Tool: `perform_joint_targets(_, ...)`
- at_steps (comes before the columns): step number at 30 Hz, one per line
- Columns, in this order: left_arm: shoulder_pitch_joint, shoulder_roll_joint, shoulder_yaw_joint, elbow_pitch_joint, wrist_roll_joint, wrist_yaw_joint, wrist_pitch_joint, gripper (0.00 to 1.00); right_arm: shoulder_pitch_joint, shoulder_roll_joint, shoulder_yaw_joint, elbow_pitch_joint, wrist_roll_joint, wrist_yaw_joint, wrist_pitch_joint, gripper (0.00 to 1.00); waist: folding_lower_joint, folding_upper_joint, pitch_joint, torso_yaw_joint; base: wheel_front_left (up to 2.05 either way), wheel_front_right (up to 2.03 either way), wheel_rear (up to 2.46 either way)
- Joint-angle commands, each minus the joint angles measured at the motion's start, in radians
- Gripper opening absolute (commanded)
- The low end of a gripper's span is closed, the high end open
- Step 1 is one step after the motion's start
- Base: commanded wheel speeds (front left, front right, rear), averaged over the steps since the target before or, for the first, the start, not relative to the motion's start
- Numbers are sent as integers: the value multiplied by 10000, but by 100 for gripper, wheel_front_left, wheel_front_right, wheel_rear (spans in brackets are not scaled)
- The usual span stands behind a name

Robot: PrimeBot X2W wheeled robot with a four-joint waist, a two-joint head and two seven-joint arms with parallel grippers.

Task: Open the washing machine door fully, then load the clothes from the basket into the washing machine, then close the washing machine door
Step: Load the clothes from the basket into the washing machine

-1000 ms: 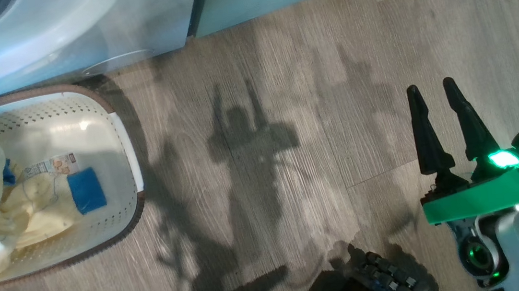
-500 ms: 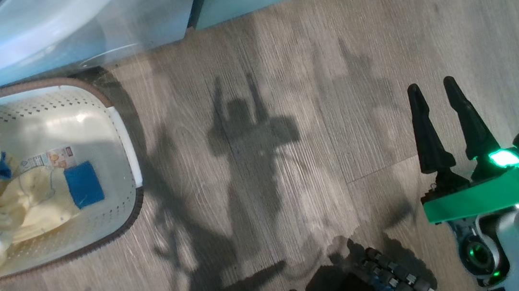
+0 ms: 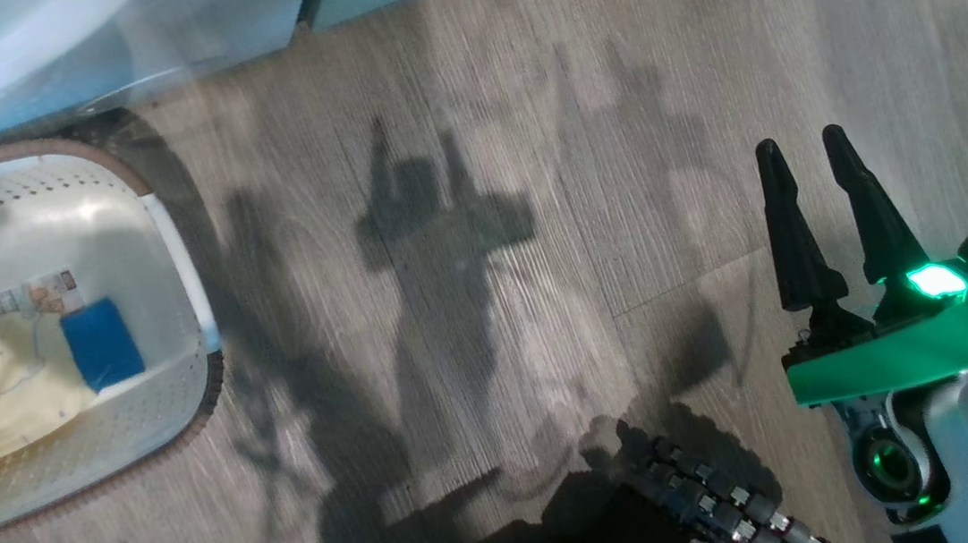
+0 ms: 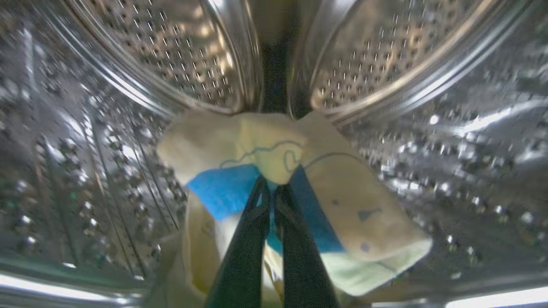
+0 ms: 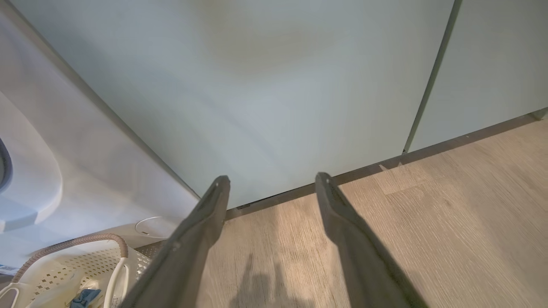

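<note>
Steel drum (image 4: 85, 149) surrounds left gripper (image 4: 270, 188), jaws clenched at clothes (image 4: 355, 205) — right gripper (image 3: 799, 139) over floor (image 3: 518, 79), jaws spread.

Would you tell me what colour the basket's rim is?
Brown basket rim, clearest in head view.

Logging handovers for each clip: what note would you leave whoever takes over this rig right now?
Left gripper: shut, inside the drum, tips holding a yellow-and-blue garment.
Right gripper: open, empty, above the floor.
Basket: on the floor by the washer, with clothes in it.
Done: door open, one garment in the drum.
Left: load the rest, close the door.
</note>
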Motion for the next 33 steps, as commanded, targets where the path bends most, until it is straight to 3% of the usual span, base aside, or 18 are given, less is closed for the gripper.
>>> perform_joint_targets(1, -200, 584, 183, -60, 93, -83, -13, 0, 29, -116, 172, -303, 88, -29, -67, 100, 0, 0, 69, -52, 0, 0, 0)
perform_joint_targets(12, -1057, 273, -314, 1398, 205, -510, -98, 0, -46, -116, 113, -294, 70, -29, -67, 100, 0, 0, 216, 18, 0, 0, 0)
perform_joint_targets(13, -1122, 243, -367, 1484, 229, -544, -124, 33, -64, -116, 111, -286, 64, -29, -67, 100, 0, 0, 211, 37, 0, 0, 0)
perform_joint_targets(14, -1188, 206, -407, 1556, 246, -574, -177, 79, -78, -116, 101, -283, 58, -29, -67, 100, 0, 0, 204, 62, 0, 0, 0)
perform_joint_targets(15, -1249, 158, -445, 1625, 254, -601, -217, 100, -88, -116, 78, -280, 50, -29, -67, 100, 0, 0, 195, 94, 0, 0, 0)
perform_joint_targets(25, -1564, -624, -898, 1803, 275, -971, -862, 100, -199, -116, -339, -331, -149, -29, -67, 100, 0, 0, 83, 678, 0, 0, 0)
perform_joint_targets(33, -628, -1038, -929, 1458, 125, -926, -1840, 100, -202, -116, -715, -269, -449, -29, -67, 100, 0, 0, -389, 1153, 0, 0, 0)
